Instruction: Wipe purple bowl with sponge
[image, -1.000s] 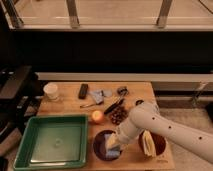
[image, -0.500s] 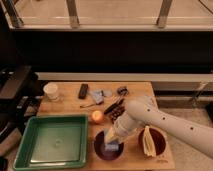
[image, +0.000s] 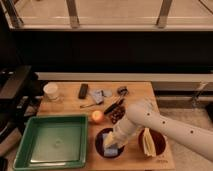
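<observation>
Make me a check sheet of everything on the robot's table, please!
Surface: wooden table, crowded with things.
Job's things: purple bowl at the front edge; light-blue sponge inside it.
Clutter: green tray front left, white cup, dark block, grey-blue cloth lump, orange ball, reddish-brown bowl holding something pale yellow.
Grippers: pincer down in the purple bowl, shut on the sponge.
Cables: nothing seen.
Surroundings: dark wall behind the table, metal railing above.
</observation>
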